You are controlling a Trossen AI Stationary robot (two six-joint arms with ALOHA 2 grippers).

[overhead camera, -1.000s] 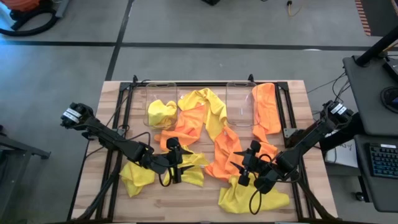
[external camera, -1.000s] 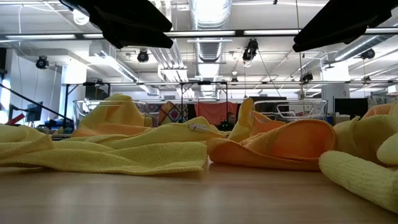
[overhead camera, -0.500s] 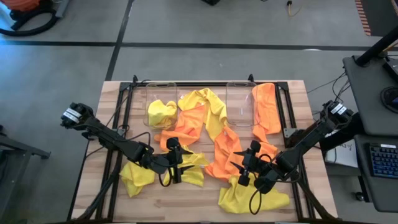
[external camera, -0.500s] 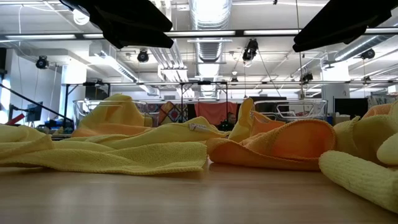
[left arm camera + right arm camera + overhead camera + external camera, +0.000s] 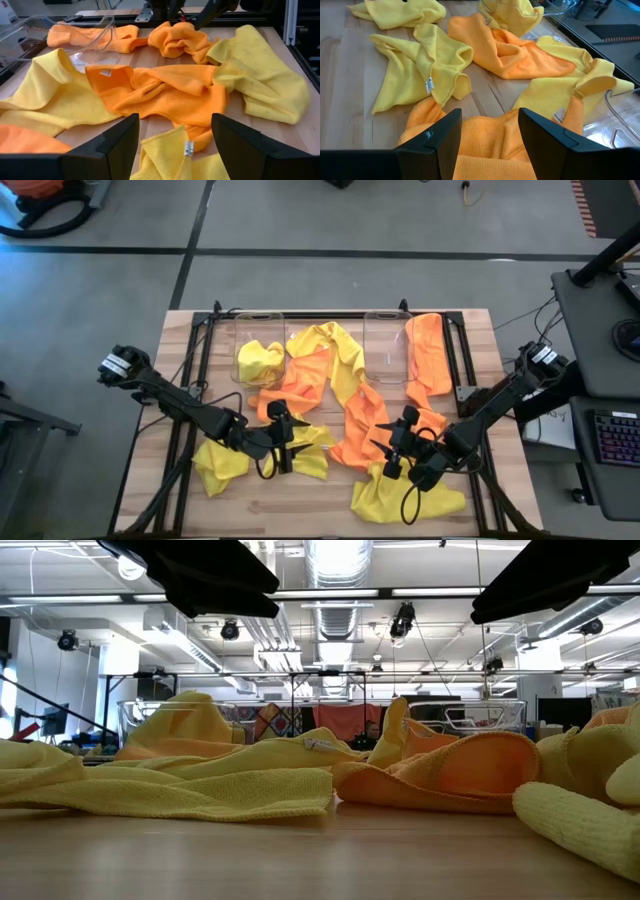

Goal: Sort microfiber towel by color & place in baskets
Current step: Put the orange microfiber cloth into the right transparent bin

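Left gripper (image 5: 283, 442) and right gripper (image 5: 390, 442) hover spread, empty, over tangled yellow and orange towels (image 5: 322, 380). Left basket (image 5: 258, 348) holds one yellow towel (image 5: 258, 361); right basket (image 5: 386, 346) holds none.

No text, brand or number can be read anywhere. Small white care labels sit on a yellow towel (image 5: 428, 85) and an orange towel (image 5: 165, 92), but their print is too small to read.
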